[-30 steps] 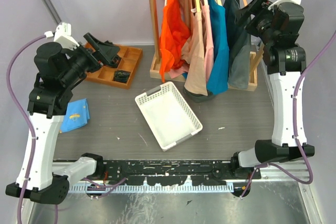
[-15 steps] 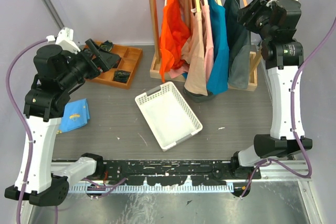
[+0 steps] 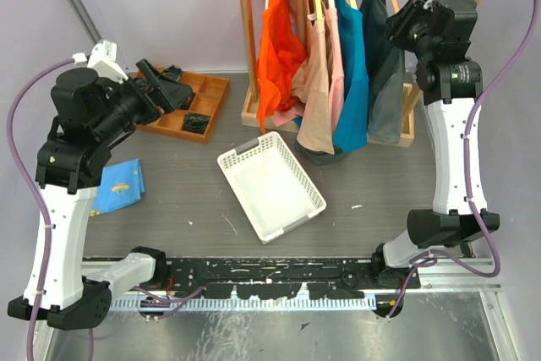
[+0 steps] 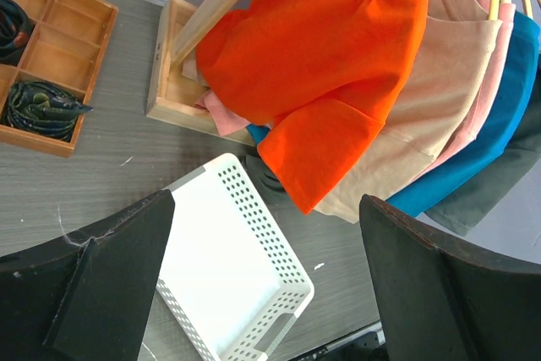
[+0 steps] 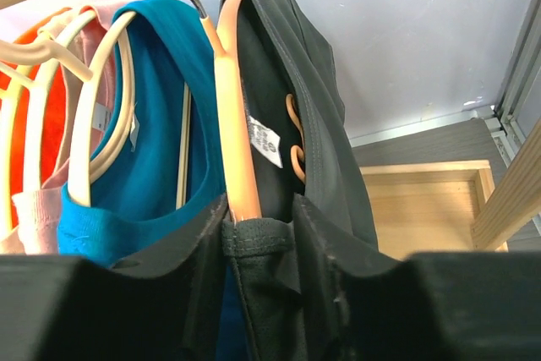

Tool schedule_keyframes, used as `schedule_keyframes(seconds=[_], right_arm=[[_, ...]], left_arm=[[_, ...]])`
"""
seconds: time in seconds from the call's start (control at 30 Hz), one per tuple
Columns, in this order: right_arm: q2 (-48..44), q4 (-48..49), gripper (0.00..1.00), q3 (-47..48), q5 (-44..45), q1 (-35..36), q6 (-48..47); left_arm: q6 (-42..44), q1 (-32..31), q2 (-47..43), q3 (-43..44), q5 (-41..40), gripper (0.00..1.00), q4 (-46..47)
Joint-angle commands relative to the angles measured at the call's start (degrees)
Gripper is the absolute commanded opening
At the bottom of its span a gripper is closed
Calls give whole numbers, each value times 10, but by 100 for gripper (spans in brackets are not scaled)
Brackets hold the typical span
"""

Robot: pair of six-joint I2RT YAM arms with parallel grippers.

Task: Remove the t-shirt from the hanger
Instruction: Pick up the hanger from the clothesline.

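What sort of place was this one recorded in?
Likely a robotics lab bench staged as a wardrobe corner: t-shirts hang on a wooden clothes rack, and a white basket sits on the grey table.

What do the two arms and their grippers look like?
The left arm and right arm have white shells, black joints and black bases. A purple cable loops along each. The left gripper and right gripper are black, with broad flat fingers.

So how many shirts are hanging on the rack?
5, left to right: orange shirt, beige shirt, pink shirt, teal shirt, dark grey shirt; another could hide between them.
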Motion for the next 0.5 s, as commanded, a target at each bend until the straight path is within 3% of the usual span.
schedule_keyframes(seconds=[0.0, 0.47], right_arm=[[-3, 21, 36, 25, 11, -1, -18], [-21, 39, 7, 13, 8, 0, -31]], left_arm=[[8, -2, 4, 20, 2, 98, -10], [9, -2, 15, 46, 5, 98, -14]])
